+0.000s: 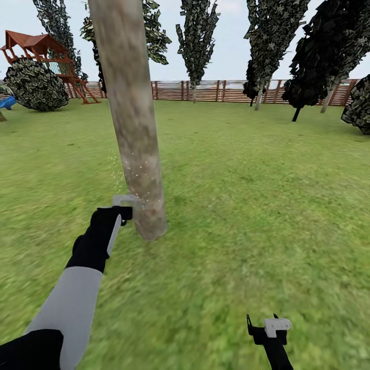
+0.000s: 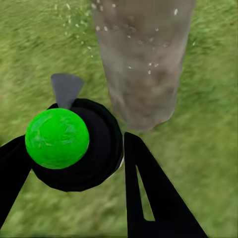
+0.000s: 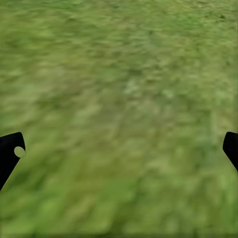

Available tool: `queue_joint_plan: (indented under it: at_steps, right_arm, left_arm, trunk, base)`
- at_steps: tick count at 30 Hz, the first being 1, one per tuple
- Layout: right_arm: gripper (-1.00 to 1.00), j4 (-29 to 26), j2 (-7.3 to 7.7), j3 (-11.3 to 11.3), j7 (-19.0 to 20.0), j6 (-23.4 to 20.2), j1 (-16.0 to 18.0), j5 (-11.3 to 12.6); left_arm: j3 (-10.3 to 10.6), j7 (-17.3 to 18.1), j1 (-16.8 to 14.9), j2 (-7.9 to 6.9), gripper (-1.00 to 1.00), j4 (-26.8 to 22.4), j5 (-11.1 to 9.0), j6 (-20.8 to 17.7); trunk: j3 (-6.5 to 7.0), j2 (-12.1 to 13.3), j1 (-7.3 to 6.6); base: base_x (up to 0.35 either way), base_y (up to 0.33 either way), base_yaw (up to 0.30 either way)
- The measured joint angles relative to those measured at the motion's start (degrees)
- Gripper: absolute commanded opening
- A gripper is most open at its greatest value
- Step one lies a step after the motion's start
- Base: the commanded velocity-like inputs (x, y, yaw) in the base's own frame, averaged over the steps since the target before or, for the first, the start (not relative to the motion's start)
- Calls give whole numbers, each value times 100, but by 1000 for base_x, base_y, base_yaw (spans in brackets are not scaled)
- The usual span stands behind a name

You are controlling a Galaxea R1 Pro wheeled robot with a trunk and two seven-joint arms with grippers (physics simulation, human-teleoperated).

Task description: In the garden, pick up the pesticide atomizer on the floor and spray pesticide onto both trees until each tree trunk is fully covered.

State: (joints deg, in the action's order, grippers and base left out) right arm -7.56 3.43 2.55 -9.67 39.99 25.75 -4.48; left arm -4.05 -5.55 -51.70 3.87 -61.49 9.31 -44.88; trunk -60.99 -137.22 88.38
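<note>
A thick beige-brown tree trunk (image 1: 134, 128) rises from the grass just ahead of my left arm. My left gripper (image 1: 119, 211) is shut on the pesticide atomizer (image 2: 74, 144), a dark bottle with a bright green dot (image 2: 57, 138), its grey nozzle (image 2: 66, 88) facing the trunk (image 2: 144, 59). White pesticide specks (image 1: 134, 172) scatter over the lower trunk and the air beside it. My right gripper (image 1: 267, 329) hangs low at the right, open over bare grass (image 3: 119, 119), its fingertips (image 3: 10, 151) wide apart.
A brown slat fence (image 1: 231, 90) edges the lawn at the back. Dark tall trees (image 1: 198, 36) and bushes (image 1: 36, 85) stand along it, with a red wooden play structure (image 1: 46, 56) at the far left. Open grass (image 1: 257, 195) lies right of the trunk.
</note>
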Motion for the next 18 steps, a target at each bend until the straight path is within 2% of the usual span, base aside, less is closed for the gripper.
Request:
queue_joint_plan:
  at_steps: [1,4,5,7,9,11,14,16,18]
  right_arm:
    - [100,0,0,0,0,2,0,0]
    - [100,0,0,0,0,2,0,0]
    - [100,0,0,0,0,1,0,0]
    - [100,1,0,-1,0,0,0,0]
    - [100,1,0,0,0,0,0,0]
    - [100,0,0,0,0,1,0,0]
    - [100,1,0,0,0,0,0,0]
    - [100,1,0,0,0,0,0,0]
    - [100,0,0,0,0,0,0,0]
  left_arm:
    - [-58,5,-29,-62,-100,-2,-6,-184]
    - [-67,10,-54,-16,-100,-36,-86,-391]
    - [-61,11,-57,34,-100,-53,-98,-408]
    - [-39,12,-100,364,-100,-81,-145,-448]
    - [19,11,-197,442,-100,-88,-91,-492]
    - [121,11,-325,477,-100,-90,-161,-634]
    - [194,3,-420,456,-100,-115,-328,-768]
    - [171,4,-414,398,-100,-176,-343,-795]
    - [90,10,-401,192,-100,-198,-317,-805]
  trunk:
    - [0,0,0]
    - [0,0,0]
    - [0,0,0]
    - [0,0,0]
    - [0,0,0]
    - [0,0,0]
    - [0,0,0]
    - [0,0,0]
    - [0,0,0]
  base:
    - [0,0,0]
    - [0,0,0]
    - [0,0,0]
    - [0,0,0]
    - [0,0,0]
    - [0,0,0]
    - [0,0,0]
    - [0,0,0]
    - [0,0,0]
